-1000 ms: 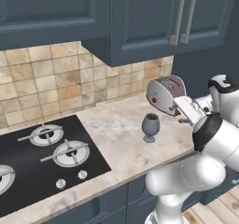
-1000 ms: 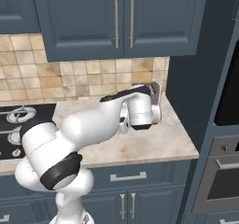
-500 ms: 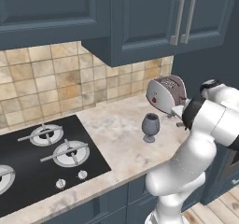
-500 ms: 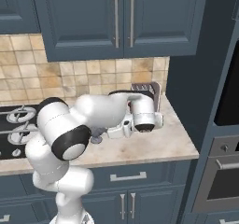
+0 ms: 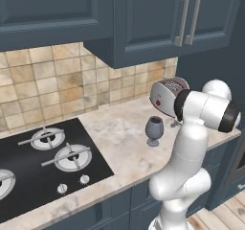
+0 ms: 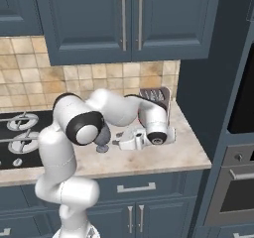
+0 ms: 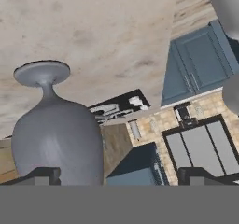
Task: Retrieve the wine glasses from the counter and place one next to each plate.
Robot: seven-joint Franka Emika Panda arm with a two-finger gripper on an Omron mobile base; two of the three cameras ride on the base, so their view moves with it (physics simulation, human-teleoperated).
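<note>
The dark grey goblet (image 5: 154,130) stands upright on the beige counter (image 5: 119,138), in front of the silver toaster (image 5: 167,96). In the right base view my hand lies level just above the counter (image 6: 163,157), and my gripper (image 6: 115,143) points left at the goblet (image 6: 102,142), which my elbow half hides. In the hand view, which is rolled upside down, the goblet (image 7: 56,139) looms large close by, over the left fingertip (image 7: 44,174). My gripper (image 7: 120,176) is open, its fingertips wide apart and holding nothing.
The black gas hob (image 5: 48,162) takes up the counter's left part. The toaster (image 6: 156,95) stands against the tiled wall right behind my hand. Blue wall cabinets hang overhead, and a tall unit with an oven (image 6: 238,172) closes the counter's right end.
My arm has folded, and the hand has come down from beside the toaster and turned sideways toward the goblet. The goblet has stayed in place and the gripper has stayed open.
</note>
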